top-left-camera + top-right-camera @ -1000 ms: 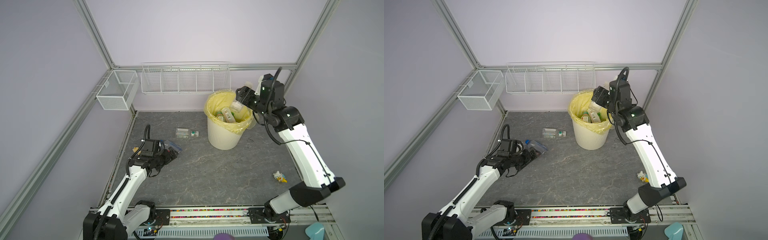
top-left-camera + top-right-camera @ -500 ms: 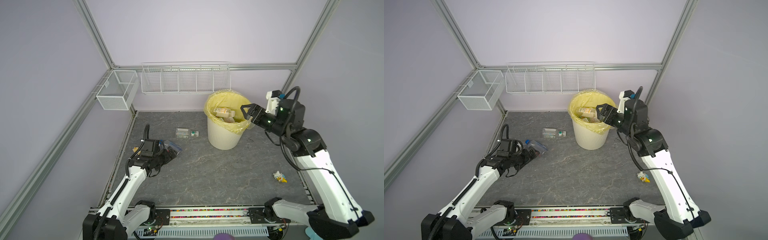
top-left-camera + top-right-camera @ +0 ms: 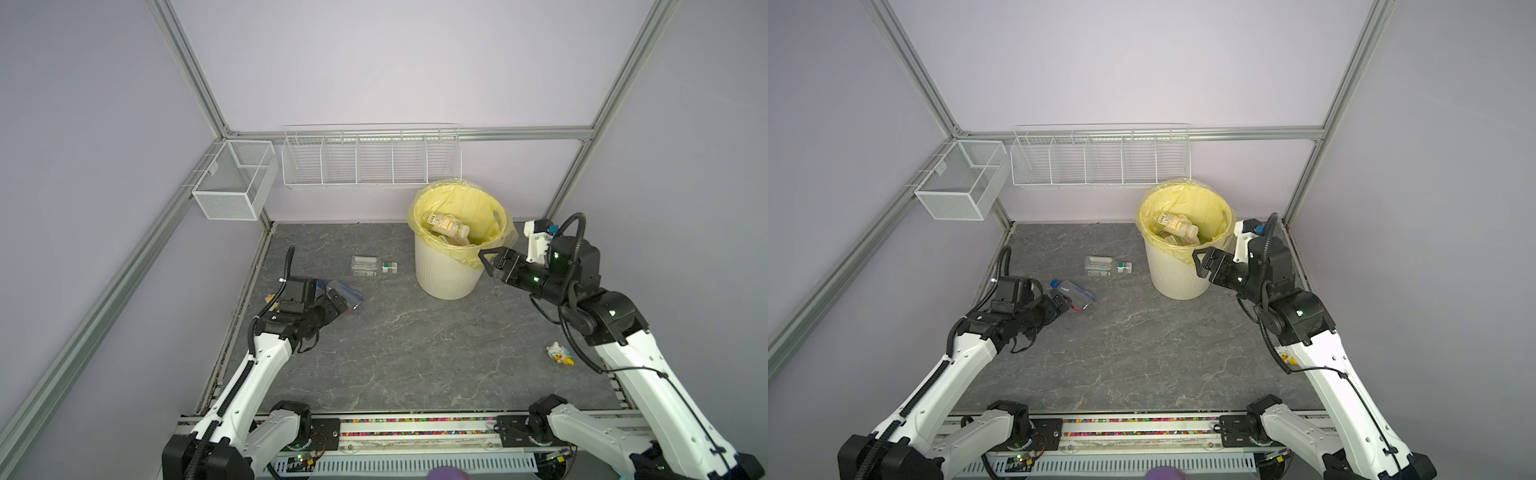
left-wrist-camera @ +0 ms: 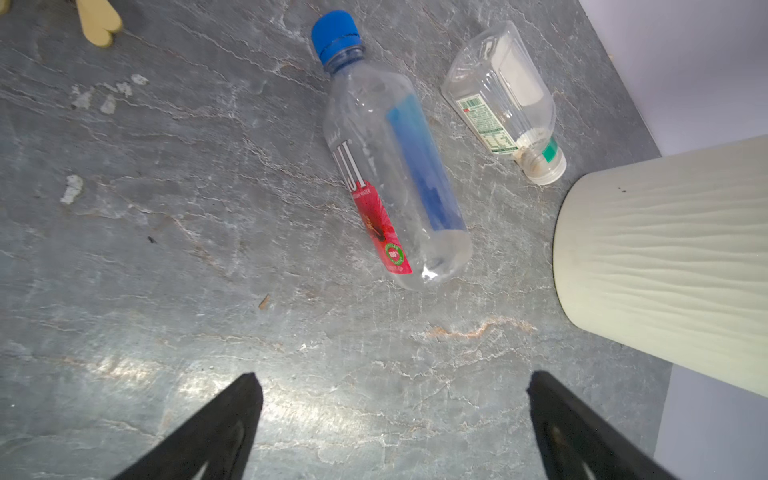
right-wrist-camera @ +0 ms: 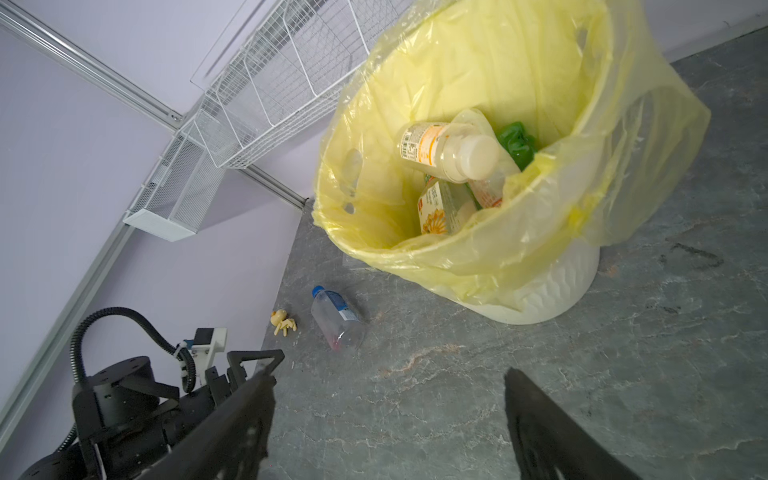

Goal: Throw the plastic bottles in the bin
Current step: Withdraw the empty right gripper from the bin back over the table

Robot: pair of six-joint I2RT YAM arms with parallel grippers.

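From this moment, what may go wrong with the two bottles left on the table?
The blue-capped bottle lies on its side; the open left hand may nudge it and make it roll away. The right hand, open, hangs close to the loose yellow bag of the bin; it might snag the bag and tilt the bin.

Robot lab cell, aluminium frame (image 3: 519,134), blank walls (image 3: 395,62)
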